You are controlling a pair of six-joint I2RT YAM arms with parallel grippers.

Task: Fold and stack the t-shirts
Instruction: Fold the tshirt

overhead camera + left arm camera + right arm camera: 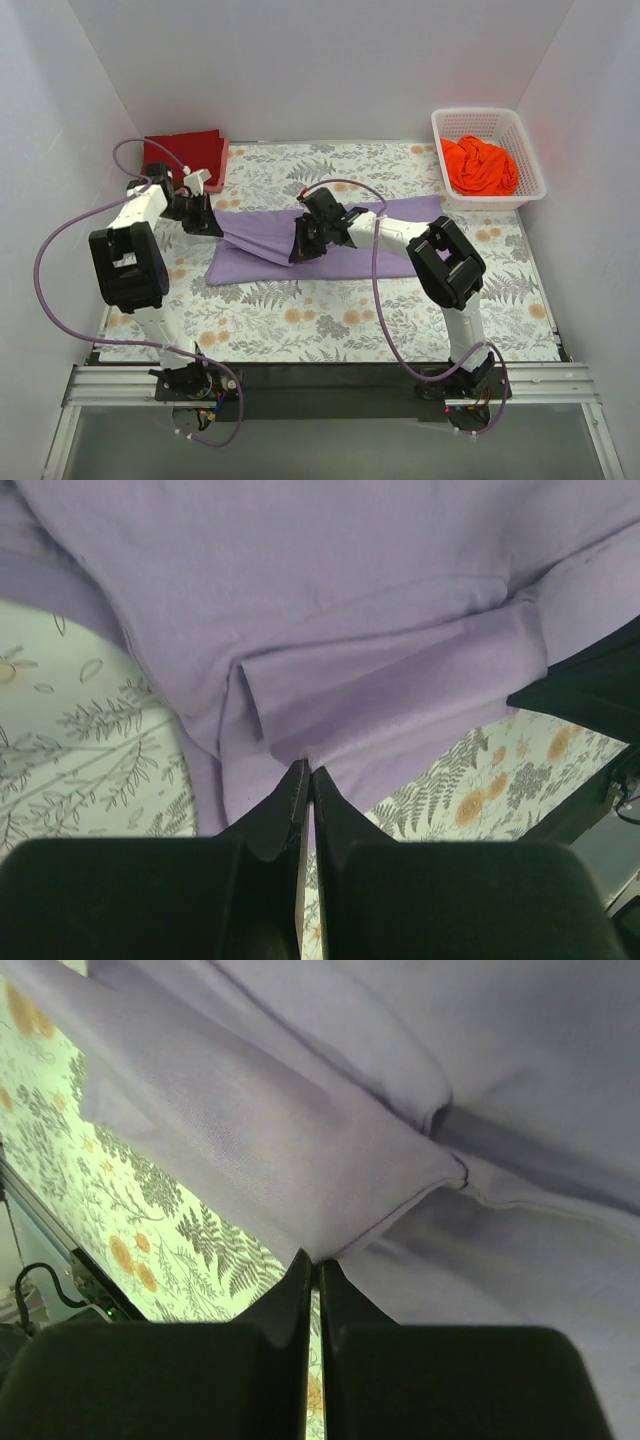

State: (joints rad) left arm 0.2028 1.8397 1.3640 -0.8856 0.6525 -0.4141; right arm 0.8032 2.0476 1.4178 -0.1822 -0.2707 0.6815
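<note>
The lavender-purple t-shirt [330, 258] lies spread across the middle of the floral cloth, partly folded over. My left gripper [207, 222] is shut on its left edge, pinching a fold of the lavender cloth [380, 680] at the fingertips. My right gripper [300, 245] is shut on a lifted fold near the shirt's middle; the lavender cloth [300, 1150] hangs from its tips. The dark red t-shirt [185, 155] lies folded at the back left. The bright orange t-shirt [480, 166] lies crumpled in the white basket [530, 160].
The floral table cloth [330, 320] covers the table between white walls. The basket stands at the back right. A dark rail [330, 385] with both arm bases runs along the near edge. Purple cables loop beside each arm.
</note>
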